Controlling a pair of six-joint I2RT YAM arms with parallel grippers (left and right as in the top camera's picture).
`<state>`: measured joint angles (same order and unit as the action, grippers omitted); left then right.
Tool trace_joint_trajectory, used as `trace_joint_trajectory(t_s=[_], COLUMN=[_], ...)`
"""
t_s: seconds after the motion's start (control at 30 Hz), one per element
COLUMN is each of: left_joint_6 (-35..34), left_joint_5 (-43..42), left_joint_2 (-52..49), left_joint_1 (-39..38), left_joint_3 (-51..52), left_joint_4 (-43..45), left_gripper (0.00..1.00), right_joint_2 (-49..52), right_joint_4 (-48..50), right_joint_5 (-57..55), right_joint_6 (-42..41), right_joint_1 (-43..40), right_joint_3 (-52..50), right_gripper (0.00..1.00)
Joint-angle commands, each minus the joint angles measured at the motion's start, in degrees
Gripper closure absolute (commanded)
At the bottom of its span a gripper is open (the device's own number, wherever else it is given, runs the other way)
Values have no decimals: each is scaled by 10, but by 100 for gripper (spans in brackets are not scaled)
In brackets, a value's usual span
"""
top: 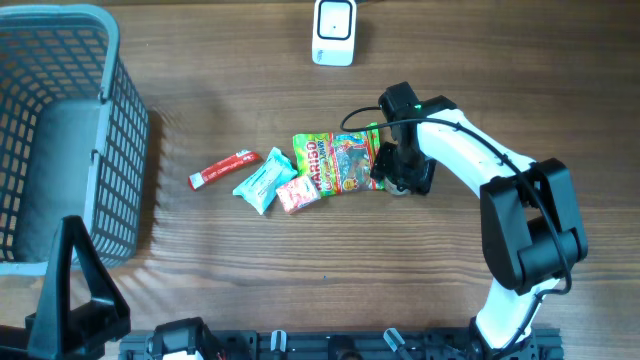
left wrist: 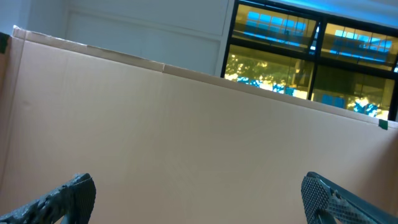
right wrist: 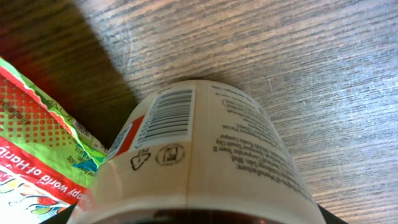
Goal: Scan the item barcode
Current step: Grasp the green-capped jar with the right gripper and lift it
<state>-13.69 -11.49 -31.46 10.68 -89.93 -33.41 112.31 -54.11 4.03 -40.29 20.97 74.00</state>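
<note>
Close against the right wrist lens, cream tub [right wrist: 199,155], barcode toward the camera, on the wooden table [top: 300,280] just beside the candy bag [top: 335,163]. Far left, grey basket [top: 60,130]. Down over the tub, right gripper [top: 398,172]; clamped or loose, cannot tell. Spread wide before cardboard [left wrist: 186,124], left gripper [left wrist: 199,202]. Top edge, well apart, white scanner [top: 333,32]. Left of the bag, teal packet [top: 260,182], pink packet [top: 297,194], red stick [top: 225,170].
</note>
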Motion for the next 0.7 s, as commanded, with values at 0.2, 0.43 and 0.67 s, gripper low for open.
trace_joint_trajectory(t_s=[0.2, 0.43, 0.67], left_joint_6=[-3, -3, -3], left_joint_5=[-5, -5, -5], left_joint_2=[5, 5, 5], left_joint_1=[4, 4, 4], left_joint_3=[0, 0, 0], left_joint_4=[2, 2, 2], left_gripper=[0, 0, 0], right_joint_2=[-36, -58, -58], right_joint_4=[-150, -52, -55], right_joint_5=[-15, -67, -65], right_joint_6=[150, 223, -28], right_joint_1=[-9, -9, -11], right_joint_3=[167, 171, 144], right_gripper=[38, 26, 30])
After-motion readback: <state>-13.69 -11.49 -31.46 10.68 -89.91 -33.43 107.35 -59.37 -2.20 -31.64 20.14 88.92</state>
